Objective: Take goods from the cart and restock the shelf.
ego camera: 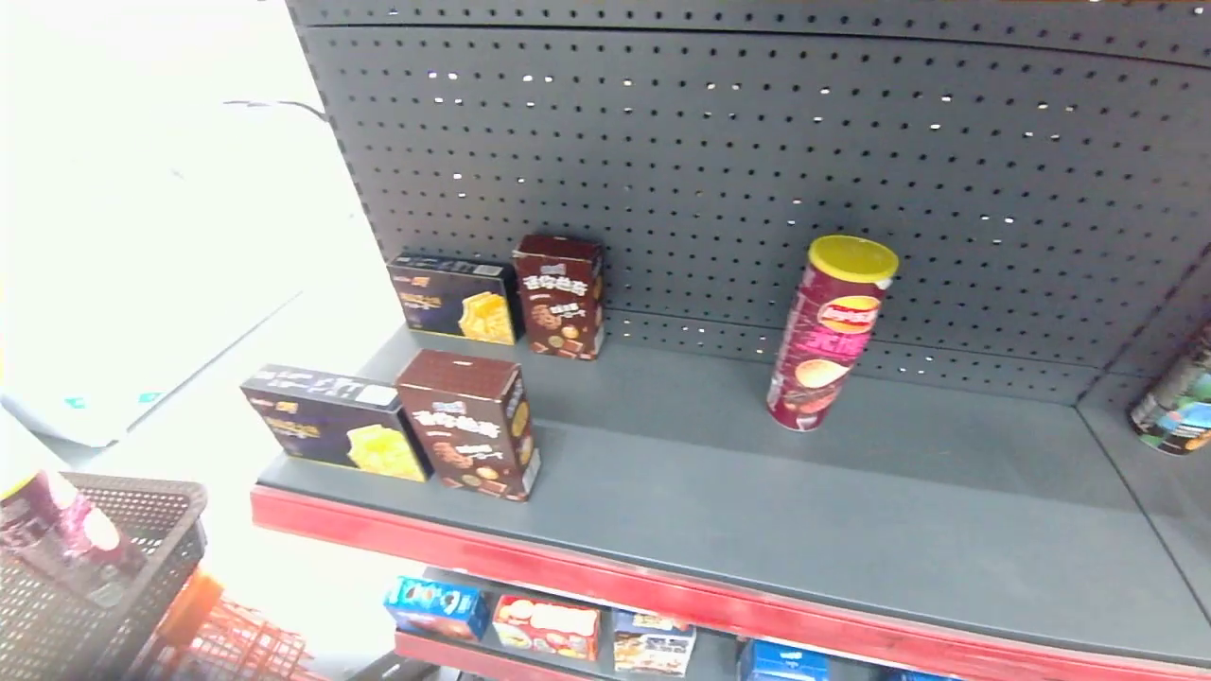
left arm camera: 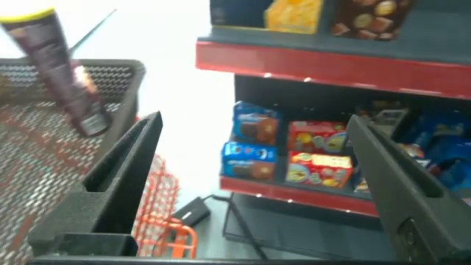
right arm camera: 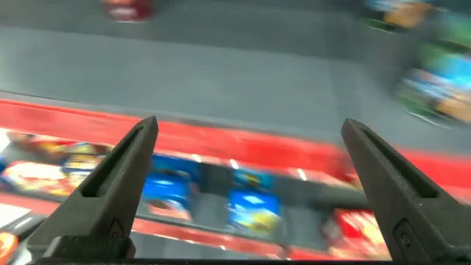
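Presently the item for restocking, a maroon cylindrical crisp can with a yellow lid (ego camera: 59, 537), sits tilted inside the dark mesh plastic basket (ego camera: 156, 530) at the robot's left, lid end uppermost. Whether it leans on the basket wall cannot be determined.

Assessment of handling: the can appears to be a light, stiff tube with a glossy wrapper. It is likely to slip under a loose hold and to dent under a hard one. The recommended hold is across the middle of the body, clear of the lid, which could pop off.

Left gripper (left arm camera: 254, 121): fingers spread wide, nothing between them, positioned just beside the basket with the can near it.

Right gripper (right arm camera: 250, 124): likewise spread and empty, positioned before the red front edge of the grey metal shelf (ego camera: 662, 586).

Shelf contents: a matching maroon can (ego camera: 831, 331) stands upright toward the middle rear, with bare shelf around it, a suitable spot for the new can. At the robot's left are two dark boxes with yellow pictures (ego camera: 331, 421) and two brown biscuit boxes (ego camera: 470, 421), paired front and back. Another can (ego camera: 1178, 402) shows at the far right edge.

Below the red edge, blue and red snack packets (ego camera: 544, 624) line a lower shelf. An orange wire frame (ego camera: 236, 648) sits beneath the basket.
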Robot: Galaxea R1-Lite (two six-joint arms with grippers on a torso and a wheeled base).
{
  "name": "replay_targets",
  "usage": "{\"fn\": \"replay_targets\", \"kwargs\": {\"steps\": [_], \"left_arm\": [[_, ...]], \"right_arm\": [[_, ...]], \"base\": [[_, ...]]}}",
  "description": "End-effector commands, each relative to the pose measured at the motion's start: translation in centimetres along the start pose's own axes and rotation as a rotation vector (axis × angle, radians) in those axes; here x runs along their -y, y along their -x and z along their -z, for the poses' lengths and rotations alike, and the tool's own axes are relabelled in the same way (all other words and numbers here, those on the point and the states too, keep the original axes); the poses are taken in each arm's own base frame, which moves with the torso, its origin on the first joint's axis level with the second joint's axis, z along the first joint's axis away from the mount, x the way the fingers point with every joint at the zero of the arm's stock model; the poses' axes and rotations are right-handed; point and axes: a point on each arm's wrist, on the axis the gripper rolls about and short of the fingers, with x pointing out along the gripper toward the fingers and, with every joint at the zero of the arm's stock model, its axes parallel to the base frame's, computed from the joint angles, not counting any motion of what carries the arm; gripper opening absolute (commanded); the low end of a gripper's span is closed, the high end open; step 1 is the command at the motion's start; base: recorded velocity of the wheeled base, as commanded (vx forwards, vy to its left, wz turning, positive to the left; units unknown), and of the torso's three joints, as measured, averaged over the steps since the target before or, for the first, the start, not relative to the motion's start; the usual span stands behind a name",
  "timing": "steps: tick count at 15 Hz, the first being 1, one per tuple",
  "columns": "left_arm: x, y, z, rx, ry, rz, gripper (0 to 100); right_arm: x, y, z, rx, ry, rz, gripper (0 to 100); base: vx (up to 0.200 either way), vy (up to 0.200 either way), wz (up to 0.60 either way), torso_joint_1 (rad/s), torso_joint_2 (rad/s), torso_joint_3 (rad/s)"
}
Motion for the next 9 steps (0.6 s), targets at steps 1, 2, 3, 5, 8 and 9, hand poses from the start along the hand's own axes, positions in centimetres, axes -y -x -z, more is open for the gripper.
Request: {"fn": "replay_targets", "kwargs": {"steps": [1,2,3,5,8,9], "left_arm": [[0.00,0.00,0.00,0.001,0.000,0.000,100],[0.00,0.00,0.00,0.001,0.000,0.000,100],[0.00,0.00,0.00,0.001,0.000,0.000,100],[0.00,0.00,0.00,0.001,0.000,-0.002,100],[0.00,0.00,0.00,0.001,0.000,0.000,100],[0.00,0.00,0.00,0.001,0.000,0.000,100]], "right_arm": [[0.00,-0.01,-0.01,-0.001,0.000,0.000,100],[0.00,-0.01,-0.01,-0.001,0.000,0.000,100],[0.00,-0.01,-0.01,-0.001,0.000,0.000,100],[0.00,-0.01,-0.01,-0.001,0.000,0.000,100],[0.00,-0.01,-0.01,-0.001,0.000,0.000,100],[0.00,-0.01,-0.01,-0.001,0.000,0.000,100]], "base": [[0.000,0.000,0.60,0.012,0.01,0.002],[0.000,0.000,0.60,0.002,0.00,0.002],[0.000,0.000,0.60,-0.007,0.00,-0.002],[0.000,0.000,0.30,-0.001,0.00,0.001],[0.000,0.000,0.00,0.000,0.00,0.000],[0.000,0.000,0.00,0.000,0.00,0.000]]}}
